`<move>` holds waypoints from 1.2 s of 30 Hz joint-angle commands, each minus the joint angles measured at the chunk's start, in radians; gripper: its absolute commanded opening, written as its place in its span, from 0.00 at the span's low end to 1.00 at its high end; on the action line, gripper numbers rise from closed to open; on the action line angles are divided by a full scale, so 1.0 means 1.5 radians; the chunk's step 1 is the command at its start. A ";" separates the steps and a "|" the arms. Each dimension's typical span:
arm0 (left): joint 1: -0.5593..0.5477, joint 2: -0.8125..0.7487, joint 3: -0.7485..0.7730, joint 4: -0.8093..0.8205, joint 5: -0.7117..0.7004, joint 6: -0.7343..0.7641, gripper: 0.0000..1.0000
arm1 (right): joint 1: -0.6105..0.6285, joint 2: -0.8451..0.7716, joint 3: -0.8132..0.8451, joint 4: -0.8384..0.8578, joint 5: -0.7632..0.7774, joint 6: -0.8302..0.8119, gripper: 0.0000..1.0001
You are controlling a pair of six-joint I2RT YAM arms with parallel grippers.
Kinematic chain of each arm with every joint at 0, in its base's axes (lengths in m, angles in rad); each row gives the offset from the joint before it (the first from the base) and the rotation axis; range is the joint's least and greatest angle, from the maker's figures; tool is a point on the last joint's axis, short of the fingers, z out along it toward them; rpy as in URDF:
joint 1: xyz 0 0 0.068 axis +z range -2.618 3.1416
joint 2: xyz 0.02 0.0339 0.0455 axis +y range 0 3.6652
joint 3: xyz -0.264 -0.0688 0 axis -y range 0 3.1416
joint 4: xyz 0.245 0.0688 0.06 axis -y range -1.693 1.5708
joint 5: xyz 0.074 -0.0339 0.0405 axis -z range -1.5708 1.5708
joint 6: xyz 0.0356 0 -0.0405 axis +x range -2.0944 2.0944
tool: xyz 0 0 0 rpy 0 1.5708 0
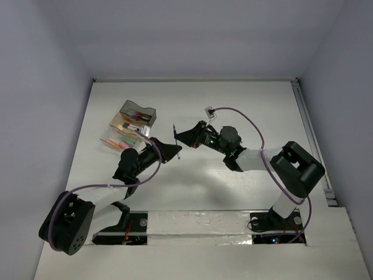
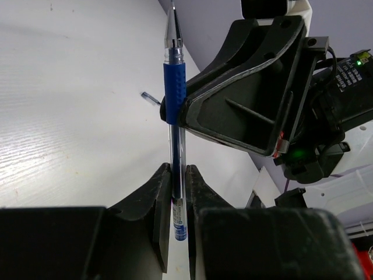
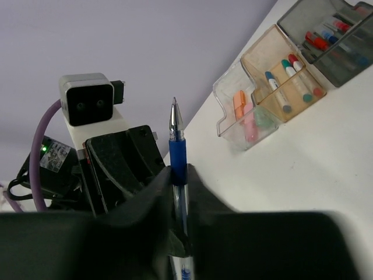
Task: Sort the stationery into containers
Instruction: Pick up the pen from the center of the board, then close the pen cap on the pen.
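While both arms meet over the table in the top view, the blue pen [image 1: 176, 142] stands between the left gripper [image 1: 173, 153] and the right gripper [image 1: 179, 137], just right of the containers [image 1: 129, 107]. From the left wrist, the left jaws are pinched narrow on the clear lower barrel, so I'd want the right to release gently, without twisting. From the right wrist, its fingers hug the blue grip with the tip up, and the trays sit side by side at upper right.

One blue pen [image 2: 174, 146]. Three trays: one smoky grey tray [image 3: 355, 58], one tan tray [image 3: 256, 61], one clear tray [image 3: 224, 99]. The tan tray holds three markers [image 3: 291, 81] and the clear tray three highlighters. The smoky grey tray's contents are too crowded to count. Two claws: left claw [image 2: 178, 175], right claw [image 3: 179, 175].
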State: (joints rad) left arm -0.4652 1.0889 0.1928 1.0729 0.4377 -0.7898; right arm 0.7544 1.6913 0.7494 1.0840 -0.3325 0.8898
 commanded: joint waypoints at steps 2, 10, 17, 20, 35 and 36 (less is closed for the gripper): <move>-0.004 -0.034 0.027 -0.023 0.003 0.040 0.00 | -0.001 -0.073 -0.019 -0.013 0.023 -0.027 0.40; -0.026 -0.089 0.032 -0.124 0.021 0.117 0.00 | -0.077 -0.282 -0.054 -0.369 0.108 -0.201 0.59; -0.073 -0.082 0.046 -0.124 0.059 0.150 0.00 | -0.188 -0.301 0.074 -0.905 0.308 -0.342 0.53; -0.090 -0.093 0.052 -0.136 0.053 0.161 0.00 | -0.238 -0.238 0.135 -0.984 0.303 -0.399 0.47; -0.102 -0.108 0.051 -0.144 0.038 0.164 0.00 | -0.310 0.024 0.262 -1.038 0.281 -0.549 0.68; -0.102 -0.109 0.051 -0.144 0.038 0.164 0.00 | -0.310 0.031 0.265 -1.037 0.286 -0.551 0.68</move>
State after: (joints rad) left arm -0.6147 0.9382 0.2256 0.8162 0.4881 -0.5579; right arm 0.2939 1.7317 1.1110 -0.4686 0.1219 0.1154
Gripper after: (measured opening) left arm 0.070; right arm 0.681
